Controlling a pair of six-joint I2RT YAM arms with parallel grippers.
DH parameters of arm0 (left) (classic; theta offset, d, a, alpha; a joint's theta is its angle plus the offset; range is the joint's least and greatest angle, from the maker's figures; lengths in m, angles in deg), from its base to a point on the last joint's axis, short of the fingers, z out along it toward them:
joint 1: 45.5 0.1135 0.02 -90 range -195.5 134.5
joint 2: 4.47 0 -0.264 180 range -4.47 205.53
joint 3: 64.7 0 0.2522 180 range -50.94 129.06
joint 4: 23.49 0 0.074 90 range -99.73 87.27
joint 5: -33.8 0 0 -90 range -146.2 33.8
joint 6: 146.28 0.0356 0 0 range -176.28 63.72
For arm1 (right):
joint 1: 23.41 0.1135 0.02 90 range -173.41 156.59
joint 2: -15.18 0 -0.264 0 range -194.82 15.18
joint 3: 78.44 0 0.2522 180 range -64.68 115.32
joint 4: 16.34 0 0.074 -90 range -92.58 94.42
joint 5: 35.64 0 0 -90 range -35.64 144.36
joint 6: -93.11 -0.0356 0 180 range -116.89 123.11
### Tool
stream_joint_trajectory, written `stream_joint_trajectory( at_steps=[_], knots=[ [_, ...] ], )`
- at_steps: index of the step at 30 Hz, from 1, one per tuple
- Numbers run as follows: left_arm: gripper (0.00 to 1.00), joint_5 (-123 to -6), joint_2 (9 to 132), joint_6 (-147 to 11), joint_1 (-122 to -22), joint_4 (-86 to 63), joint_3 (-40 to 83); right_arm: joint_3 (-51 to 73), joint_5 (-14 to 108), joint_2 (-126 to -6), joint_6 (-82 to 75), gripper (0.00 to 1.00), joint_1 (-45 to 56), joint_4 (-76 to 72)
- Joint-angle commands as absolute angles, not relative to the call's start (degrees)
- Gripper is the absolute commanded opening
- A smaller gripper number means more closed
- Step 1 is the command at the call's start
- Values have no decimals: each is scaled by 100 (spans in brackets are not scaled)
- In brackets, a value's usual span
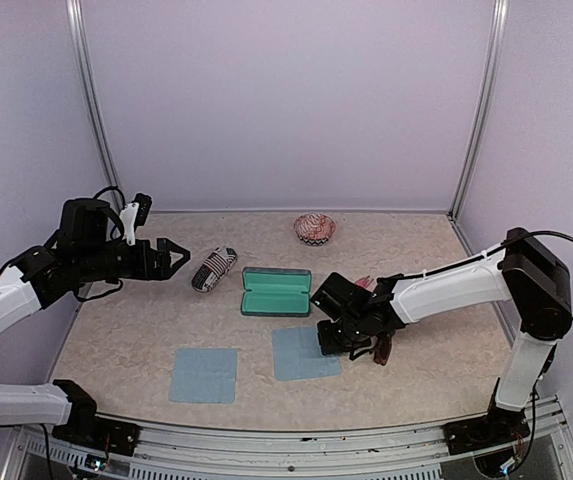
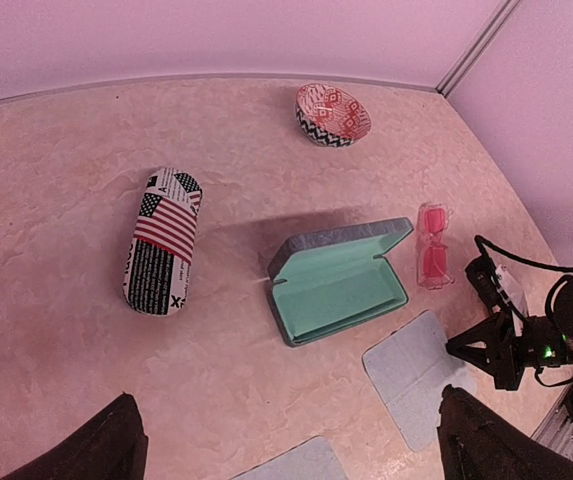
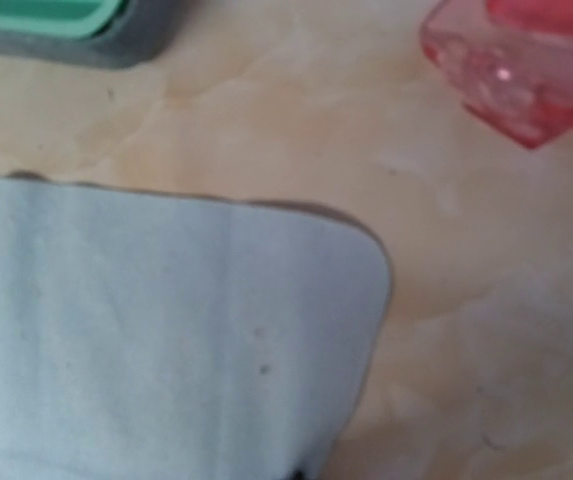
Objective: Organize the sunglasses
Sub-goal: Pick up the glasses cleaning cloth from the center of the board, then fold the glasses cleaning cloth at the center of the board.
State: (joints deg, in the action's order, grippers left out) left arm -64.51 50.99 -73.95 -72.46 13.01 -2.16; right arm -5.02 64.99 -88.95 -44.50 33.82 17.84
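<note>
The slim pink-red sunglasses [image 2: 432,245] lie folded on the table right of the open teal case [image 2: 338,285]. They also show in the right wrist view [image 3: 526,60], and in the top view [image 1: 364,283] they are mostly behind the right arm. A dark reddish-brown pair [image 1: 384,350] shows partly under the right wrist. My right gripper [image 1: 332,340] is low over the right blue cloth [image 3: 166,330]; its fingers barely show. My left gripper [image 1: 173,258] is open and empty, raised just left of the black-and-white pouch [image 1: 213,268].
A patterned bowl [image 1: 314,229] stands at the back. A second blue cloth [image 1: 204,374] lies at the front left. The pouch [image 2: 161,240] lies left of the case [image 1: 276,292]. Walls close in the table on three sides.
</note>
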Motion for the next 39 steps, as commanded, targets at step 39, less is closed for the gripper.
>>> stream_joint_trajectory(
  at_steps=[39],
  knots=[
    [99,-6452,5065,-7379,-7152,1215,-312,198,5665,-8996,-3815,0,3529,1844]
  ],
)
